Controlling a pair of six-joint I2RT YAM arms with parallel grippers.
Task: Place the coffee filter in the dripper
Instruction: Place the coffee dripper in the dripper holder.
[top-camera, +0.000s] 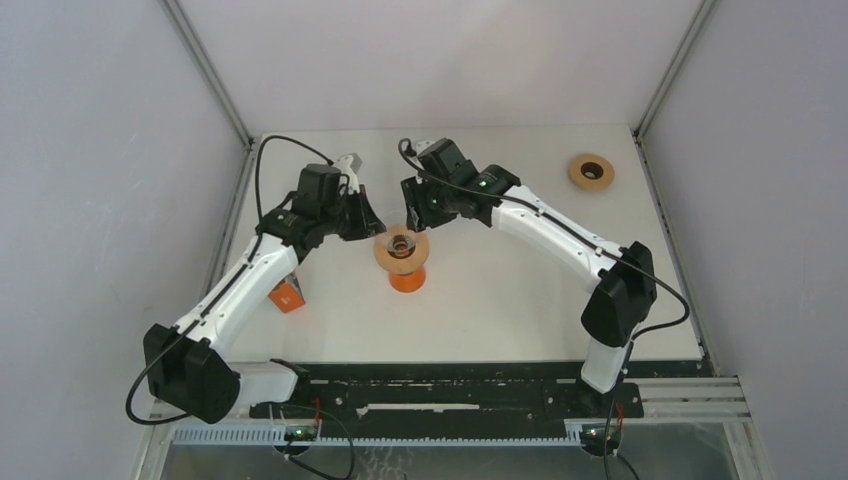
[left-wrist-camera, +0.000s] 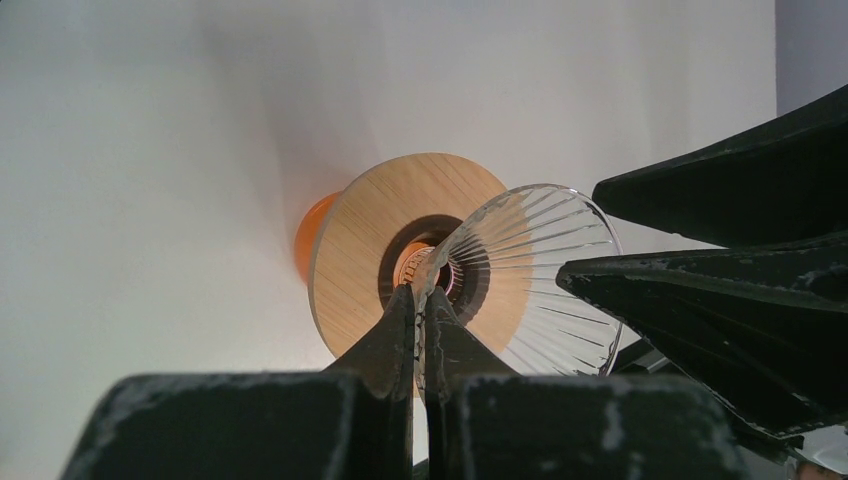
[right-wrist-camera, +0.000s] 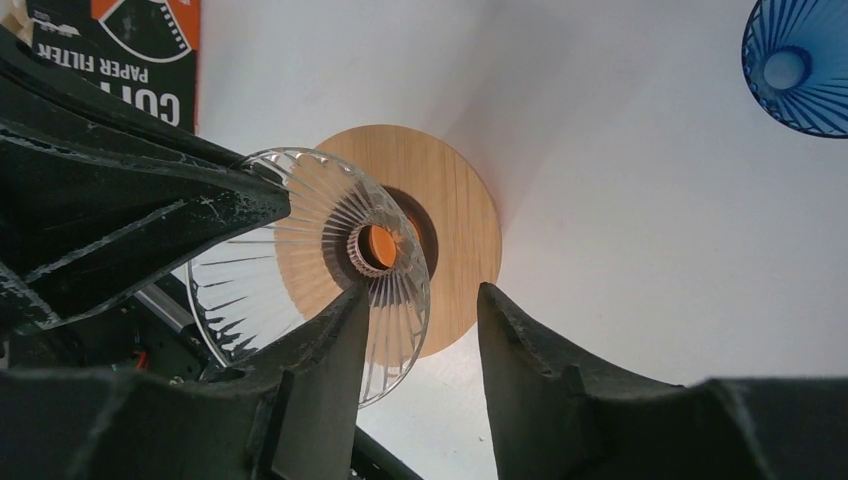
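— What is the left gripper (left-wrist-camera: 420, 300) doing?

— It is pinching the rim of the clear dripper (left-wrist-camera: 540, 270). Its two fingers are squeezing tight on the glass.

— Where is the dripper sitting?

— It is hanging over a wood ring (left-wrist-camera: 360, 240), and the ring is lying on top of an orange cup (left-wrist-camera: 308, 235). The small end of the dripper is pointing at the hole in the ring. The dripper is tipping a bit to one side. I cannot tell if it is touching the wood.

— And the right gripper (right-wrist-camera: 422, 292)?

— Its fingers are standing wide apart, holding nothing. One finger is waiting just beside the dripper's rim. The other one is sticking out over the ring.

— Is the cup standing in the middle?

— Yes, in the middle of the table (top-camera: 500, 310), between the two arms.

— What else is lying around?

— A box (top-camera: 287, 295) with "PAPER FILTER" on it is lying near the left arm. A blue dripper (right-wrist-camera: 800, 60) is showing in the corner of the right wrist view. Another wood ring (top-camera: 591, 171) is sitting far back on the right.
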